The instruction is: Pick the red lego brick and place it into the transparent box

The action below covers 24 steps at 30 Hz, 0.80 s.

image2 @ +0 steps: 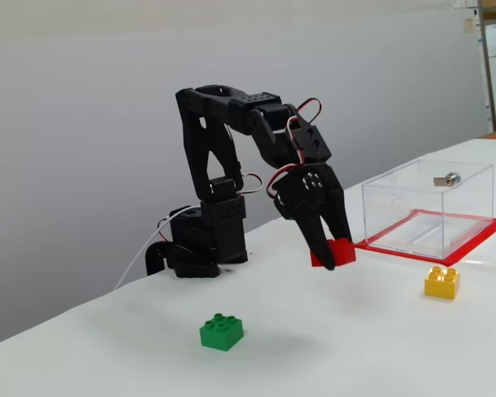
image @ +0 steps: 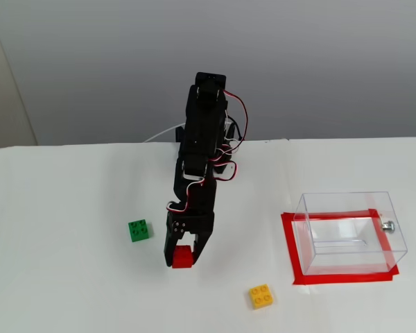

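Gripper (image2: 334,252) is clamped on the red lego brick (image2: 337,251), held clear above the table; the transparent box (image: 350,232) sits well off to its right in the overhead-ish fixed view. Brick looks light, rigid and slick-sided, so the flat opposite sides are probably the place to pinch.

Matte black plastic arm (image2: 231,124) throughout, built of blocky, angular printed segments, standing at centre frame in both fixed views. Chunky black base (image2: 200,240) at centre left of the side view, with a thin white cable (image2: 136,258) trailing off to the left. Red, white and black wires (image: 230,132) looped loosely along the joints. Rows of small holes on the upper link. Tapered black gripper (image2: 331,255) with two pointed fingers.
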Each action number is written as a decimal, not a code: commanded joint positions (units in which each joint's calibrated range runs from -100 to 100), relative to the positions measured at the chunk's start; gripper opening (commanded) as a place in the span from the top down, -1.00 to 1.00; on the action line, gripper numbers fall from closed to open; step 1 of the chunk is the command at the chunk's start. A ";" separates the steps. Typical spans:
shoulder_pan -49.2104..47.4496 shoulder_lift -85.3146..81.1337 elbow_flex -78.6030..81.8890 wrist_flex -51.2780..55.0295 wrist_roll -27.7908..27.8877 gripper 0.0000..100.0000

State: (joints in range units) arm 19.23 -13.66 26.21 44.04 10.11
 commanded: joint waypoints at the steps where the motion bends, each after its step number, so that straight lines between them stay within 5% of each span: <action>1: -2.71 -3.02 -8.94 6.43 -2.49 0.72; 24: -23.70 -3.10 -33.54 25.15 -9.75 0.72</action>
State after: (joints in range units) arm -1.92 -14.00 -3.97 68.47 0.54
